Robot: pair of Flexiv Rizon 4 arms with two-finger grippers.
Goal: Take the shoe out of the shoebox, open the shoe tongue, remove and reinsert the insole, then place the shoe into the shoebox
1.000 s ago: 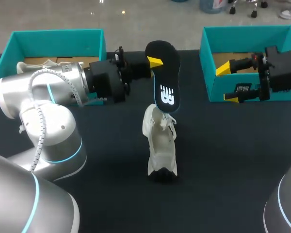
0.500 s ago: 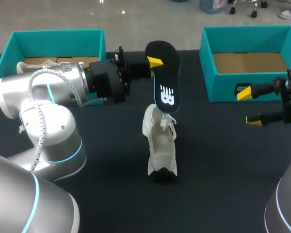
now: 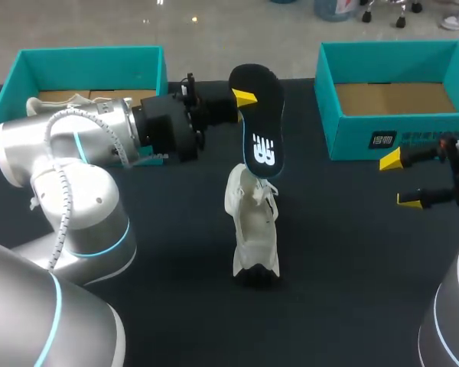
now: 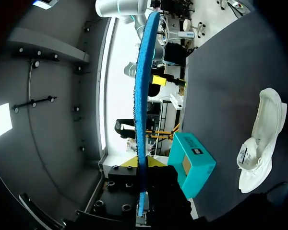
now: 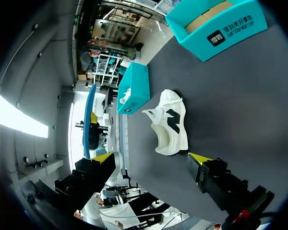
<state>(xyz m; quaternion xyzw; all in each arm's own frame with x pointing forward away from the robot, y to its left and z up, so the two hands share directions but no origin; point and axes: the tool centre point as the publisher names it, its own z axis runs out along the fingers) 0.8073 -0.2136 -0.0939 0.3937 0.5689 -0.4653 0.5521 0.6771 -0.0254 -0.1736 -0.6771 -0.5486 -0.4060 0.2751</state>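
Observation:
My left gripper (image 3: 245, 98) is shut on a dark insole (image 3: 262, 126) and holds it upright above the table, its lower end just over the shoe. In the left wrist view the insole (image 4: 141, 91) stands edge-on, blue, between the yellow tips of the gripper (image 4: 142, 163). The white shoe (image 3: 254, 225) stands on the dark table below it, toe toward the back. My right gripper (image 3: 405, 180) hangs open and empty in front of the right teal shoebox (image 3: 352, 141). Ahead of the open right gripper (image 5: 151, 160) in its wrist view lies the shoe (image 5: 170, 127).
A second teal shoebox (image 3: 92, 57) stands at the back left with something white inside it. The right shoebox shows a bare cardboard floor. My left arm lies across the left side of the table.
My right gripper has come out from over the right shoebox and moved down toward the front, to the table in front of the box. The left arm, insole and shoe have stayed put.

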